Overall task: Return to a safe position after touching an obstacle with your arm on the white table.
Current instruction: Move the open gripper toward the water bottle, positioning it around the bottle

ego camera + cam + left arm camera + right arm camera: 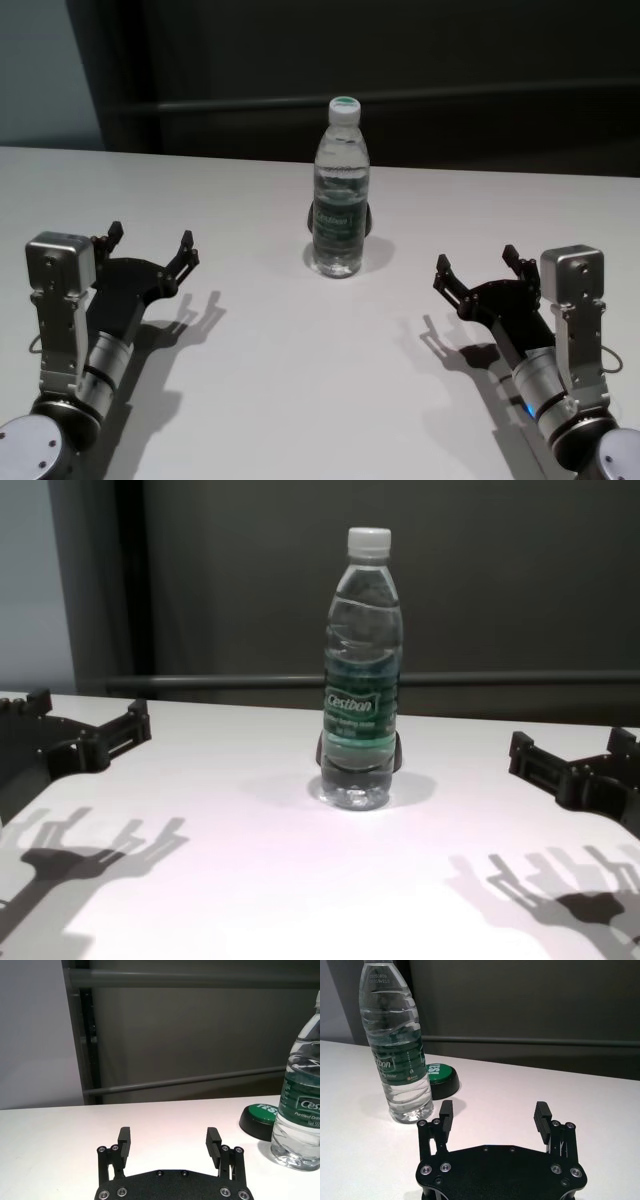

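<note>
One water bottle [340, 195] stands upright on the white table [300, 400], nearer its far edge than its near edge, midway between the side edges. Both wrist views show one round black puck with a green top [440, 1079] just behind the bottle; from head and chest it is mostly hidden. Two grippers: left gripper [150, 245] and right gripper [478, 268], each spread wide, holding nothing, well apart from the bottle.
</note>
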